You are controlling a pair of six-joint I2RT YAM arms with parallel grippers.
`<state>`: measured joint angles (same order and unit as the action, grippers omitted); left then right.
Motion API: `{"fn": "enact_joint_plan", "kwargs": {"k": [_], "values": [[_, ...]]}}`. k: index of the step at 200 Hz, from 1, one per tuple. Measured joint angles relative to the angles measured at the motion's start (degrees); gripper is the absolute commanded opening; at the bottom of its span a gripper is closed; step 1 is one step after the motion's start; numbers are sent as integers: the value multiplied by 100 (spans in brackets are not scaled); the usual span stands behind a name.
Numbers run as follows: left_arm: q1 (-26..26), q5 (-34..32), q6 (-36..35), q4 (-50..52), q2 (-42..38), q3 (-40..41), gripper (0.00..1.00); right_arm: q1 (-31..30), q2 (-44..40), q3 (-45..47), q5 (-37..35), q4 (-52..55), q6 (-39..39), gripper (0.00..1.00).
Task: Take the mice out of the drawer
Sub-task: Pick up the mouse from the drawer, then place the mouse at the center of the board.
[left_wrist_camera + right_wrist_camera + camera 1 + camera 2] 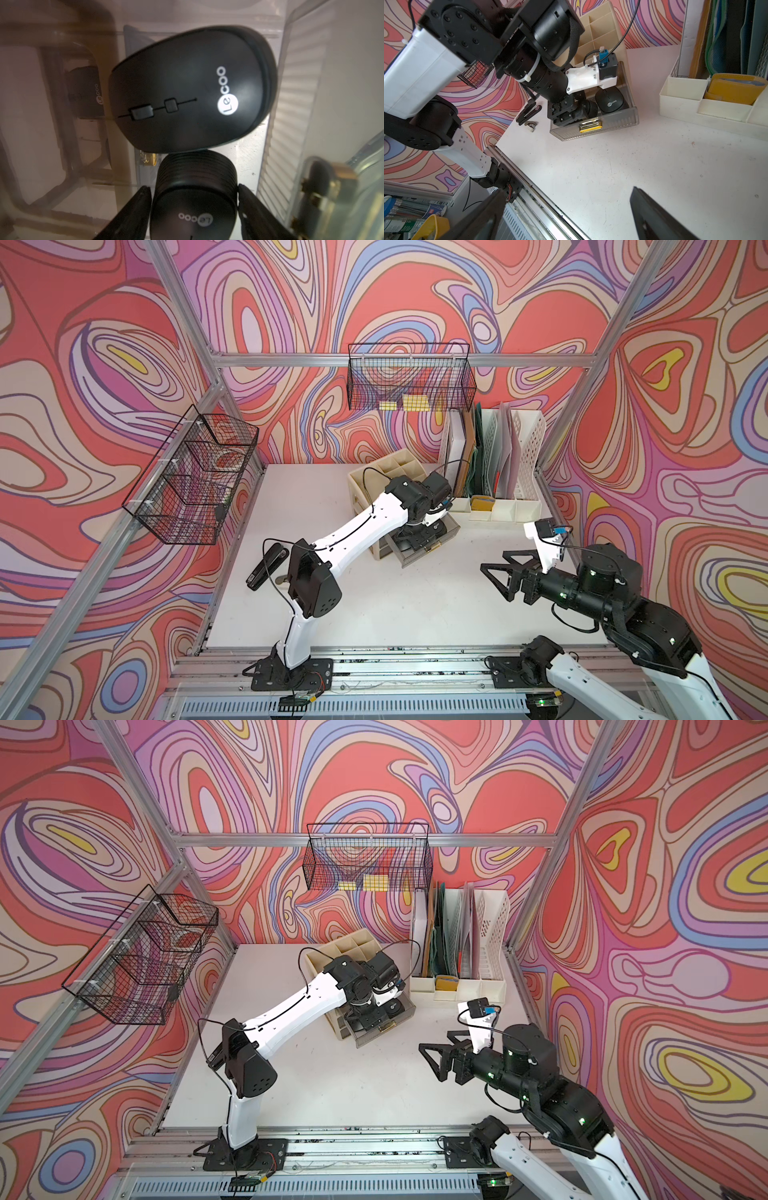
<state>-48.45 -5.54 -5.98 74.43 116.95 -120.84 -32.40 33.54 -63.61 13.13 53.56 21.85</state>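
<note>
Both top views look steeply down over the whole desk (374, 605). Left wrist view sits close inside the drawer (291, 104); right wrist view, low over the desk, shares that drawer.

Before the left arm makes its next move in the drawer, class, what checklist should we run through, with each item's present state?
1. Clear plastic drawer with gold handle pulled open: ok.
2. Left gripper has its jaws either side of a black oval mouse: ok.
3. Firm grip on that mouse: cannot tell.
4. Second black mouse clear of it: not ok, they appear to touch.
5. Right gripper open, away from the drawer: ok.
6. Bare white tabletop in front of the drawer for set-down: ok.
</note>
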Motion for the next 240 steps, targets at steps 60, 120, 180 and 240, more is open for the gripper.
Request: {"fn": "enact_joint_plan", "kwargs": {"k": [60,120,180,240], "values": [[-2,-199,70,103,114,-149,53,0,48,33,2,-26,2,98],[-63,92,105,280,293,-748,44,0,79,205,44,-109,22,98],[-273,-26,245,205,-149,-909,43,0,151,319,232,-424,92,98],[-459,-713,1047,-7,-1751,-13,43,0,164,461,411,-789,208,98]]}}
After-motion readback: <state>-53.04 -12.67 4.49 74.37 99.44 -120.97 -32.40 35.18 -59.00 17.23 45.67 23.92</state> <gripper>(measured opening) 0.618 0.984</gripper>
